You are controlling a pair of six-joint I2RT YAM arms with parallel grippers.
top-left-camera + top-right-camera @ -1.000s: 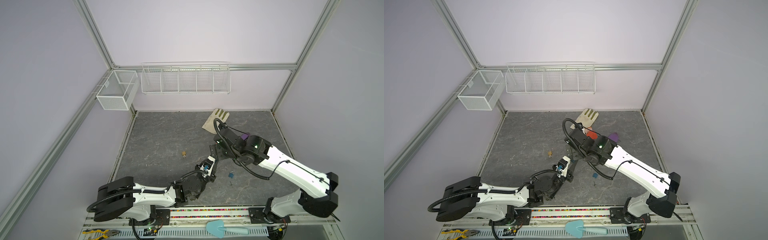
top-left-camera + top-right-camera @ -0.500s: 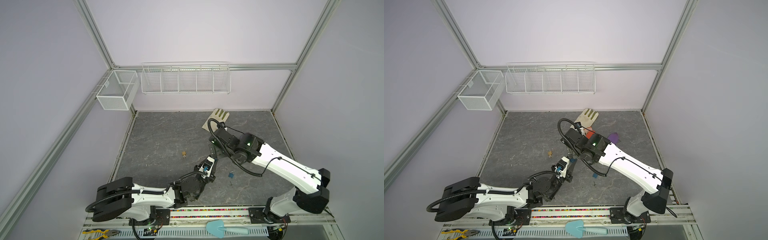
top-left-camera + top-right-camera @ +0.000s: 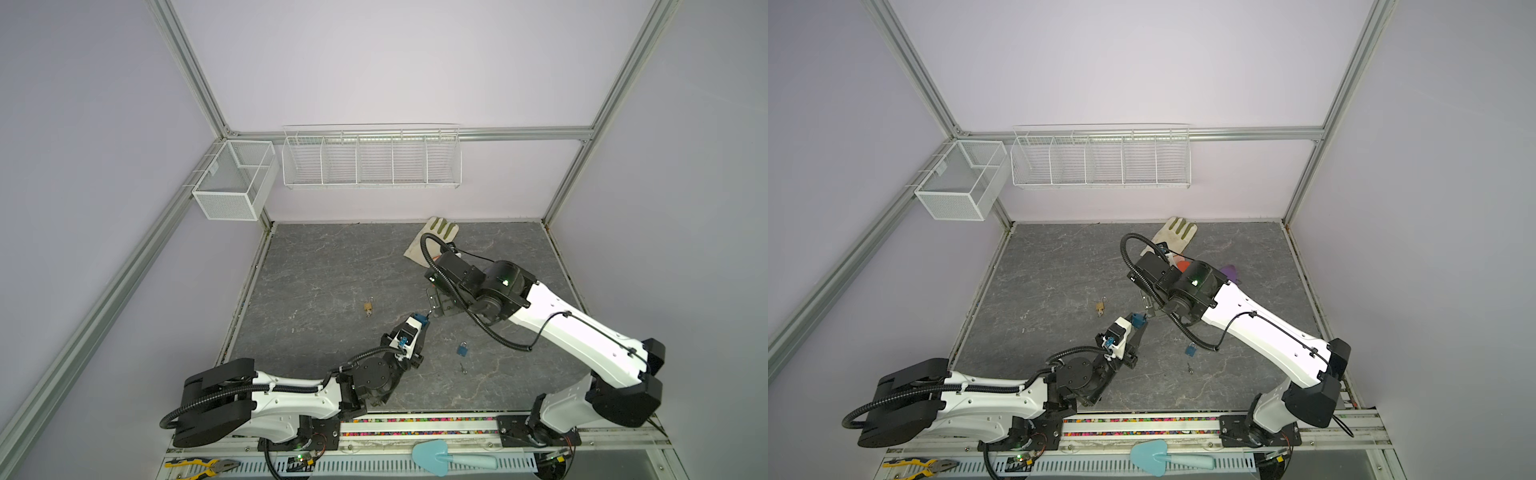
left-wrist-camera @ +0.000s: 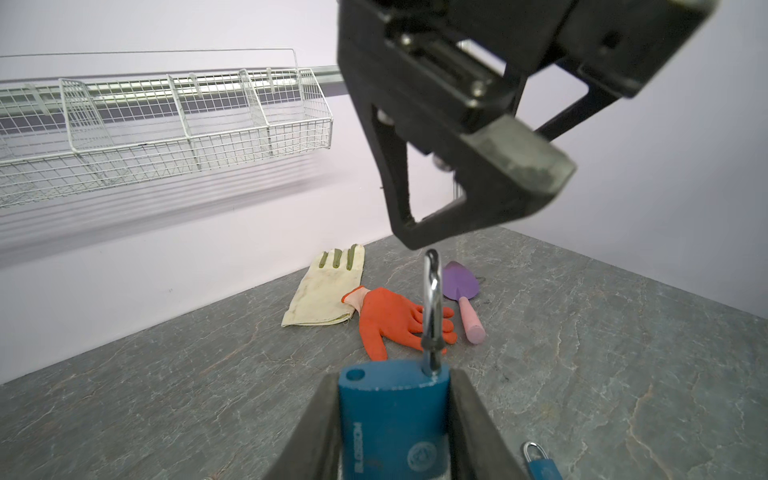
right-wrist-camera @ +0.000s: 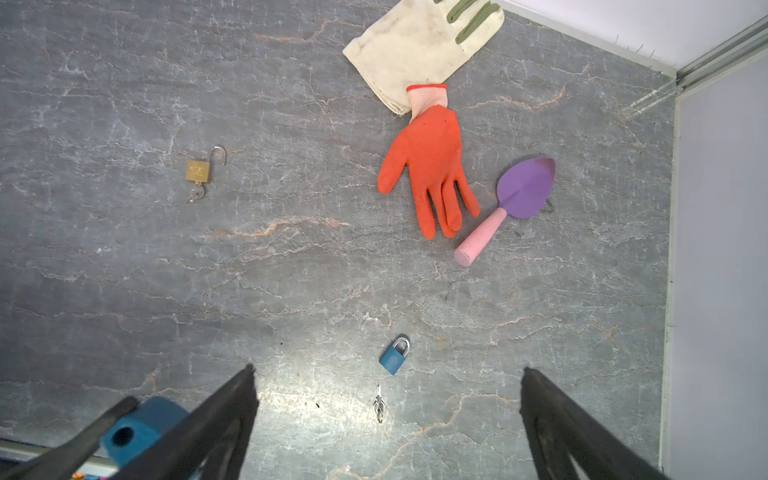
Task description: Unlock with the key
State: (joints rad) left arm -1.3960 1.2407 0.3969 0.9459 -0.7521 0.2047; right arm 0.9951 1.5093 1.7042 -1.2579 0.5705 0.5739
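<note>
Frame edge crops the large blue padlock (image 4: 392, 424)

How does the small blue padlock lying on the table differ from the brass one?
Shackle: the small brass padlock has its shackle swung open; the small blue padlock has its closed.
Key: a key sits at the brass padlock's base, apparently in the keyhole; a loose silver key lies apart from the blue padlock.
Shared: both lie flat on the grey marbled table.
</note>
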